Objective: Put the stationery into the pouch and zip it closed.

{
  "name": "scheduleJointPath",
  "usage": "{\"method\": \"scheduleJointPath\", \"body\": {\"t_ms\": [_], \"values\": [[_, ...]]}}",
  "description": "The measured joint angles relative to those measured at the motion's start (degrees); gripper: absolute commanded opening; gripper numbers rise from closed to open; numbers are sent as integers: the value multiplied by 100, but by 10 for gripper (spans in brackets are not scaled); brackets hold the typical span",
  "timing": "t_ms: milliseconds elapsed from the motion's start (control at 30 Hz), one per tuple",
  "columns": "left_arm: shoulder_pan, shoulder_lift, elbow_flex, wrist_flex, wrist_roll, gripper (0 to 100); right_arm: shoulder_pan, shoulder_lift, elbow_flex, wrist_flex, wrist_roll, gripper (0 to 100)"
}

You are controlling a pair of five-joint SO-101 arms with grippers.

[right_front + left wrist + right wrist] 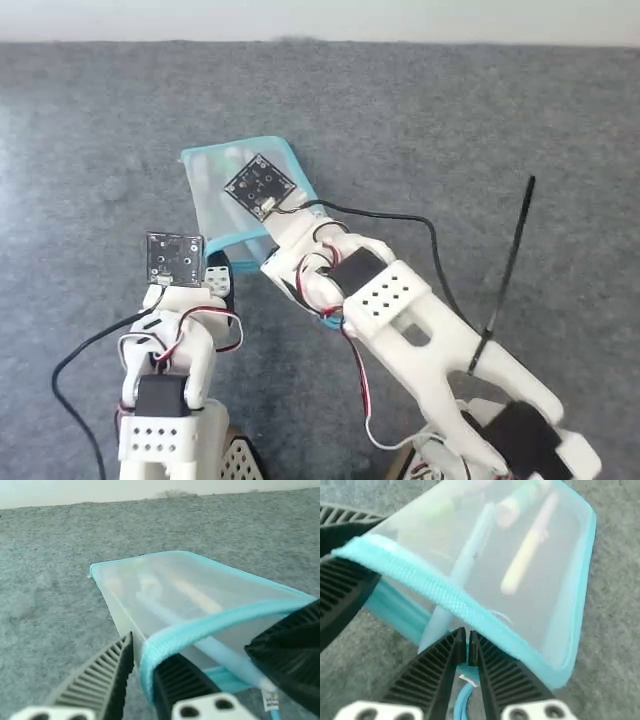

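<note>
Grey felt-like surface under everything, with a pale wall strip along the far edge. Right arm stretched out from its base towards the middle of the surface; left arm shorter in reach, just beside it. Thin black rod standing aslant by the right arm.

Pouch between and ahead of the two arms: translucent, edged in teal, resting on the grey surface. Long axis running away from the arms, leaning slightly to the left arm's side at the far end. Closed far end pointing at the wall, mouth pointing back at the arms and lifted off the surface. Teal zipper band raised across that mouth, a second teal strip lower down beneath it.

Inside, lying along the long axis: light blue pen, near end reaching the mouth under the raised band, and cream pen beside it.

Left gripper pinching the corner of the zipper band, ribbed jaws close on either side of the teal cloth. Right gripper pressed together, tips up against the band farther along; cannot tell what sits between them. Small white tag just below those tips.
</note>
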Motion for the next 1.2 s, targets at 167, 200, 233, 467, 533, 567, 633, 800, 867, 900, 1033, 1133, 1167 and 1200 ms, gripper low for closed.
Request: {"method": "scheduleJointPath", "body": {"t_ms": [167, 200, 233, 467, 533, 567, 633, 800, 867, 900, 1033, 1133, 1167, 1200], "values": [[0, 0, 0, 0, 0, 12, 9, -1284, 237, 536, 0, 35], [0, 0, 0, 0, 0, 12, -44, -1556, 396, 563, 0, 35], [0, 0, 0, 0, 0, 12, -97, -1776, 536, 563, 0, 36], [0, 0, 0, 0, 0, 12, -484, -1996, 668, 448, 0, 37], [0, 0, 0, 0, 0, 12, -651, -1785, 668, 325, 0, 37], [0, 0, 0, 0, 0, 12, -668, -1653, 668, 255, 0, 37], [0, -9, 0, 0, 0, 12, -686, -1345, 668, 105, 0, 37], [0, -62, 0, 0, 0, 12, -659, -615, 659, -290, 0, 37], [0, -62, 0, 0, 0, 12, -484, -343, 598, -325, 9, 37], [0, -62, 9, 0, 0, 12, -360, -220, 492, -325, -18, 35], [18, -62, 9, -18, 18, 12, 167, 176, 167, -343, -343, 32], [18, -62, 9, -44, 9, 12, 404, 281, 141, -343, -422, 3], [18, -62, 9, -44, 9, 12, 422, 281, 132, -343, -413, 9], [18, -62, 9, -44, 9, 12, 440, 273, 132, -334, -413, 13]]}}
